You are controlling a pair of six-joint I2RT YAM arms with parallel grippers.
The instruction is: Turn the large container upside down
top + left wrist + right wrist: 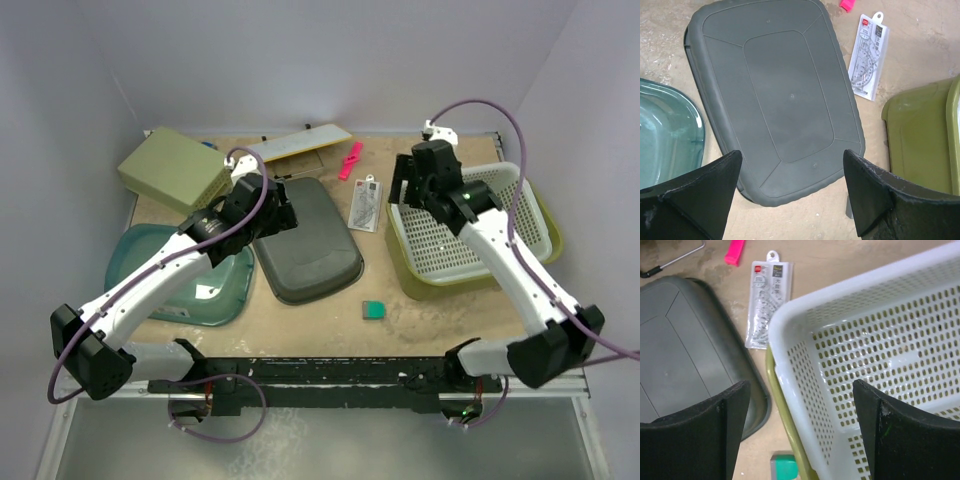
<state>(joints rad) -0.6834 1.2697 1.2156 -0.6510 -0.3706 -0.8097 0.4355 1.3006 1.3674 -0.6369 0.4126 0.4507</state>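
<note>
The large container [430,285] is the olive-green tub at the right of the table, standing upright with a white perforated basket [470,230] nested inside it. In the right wrist view only its olive rim [790,425] shows beside the basket's wall [865,340]. My right gripper [412,185] [800,387] is open, hovering over the left rim of the basket and tub, one finger on each side, holding nothing. My left gripper [275,205] [792,155] is open above the near end of the upturned dark grey tub [780,90]. The olive tub's corner [920,145] lies to its right.
The dark grey tub [305,240] lies upside down mid-table, with a teal tub [170,275] to its left. A pale yellow-green box [172,168] sits at the back left. A ruler pack [366,205], a pink item [350,160] and a small teal block [373,311] lie between the tubs.
</note>
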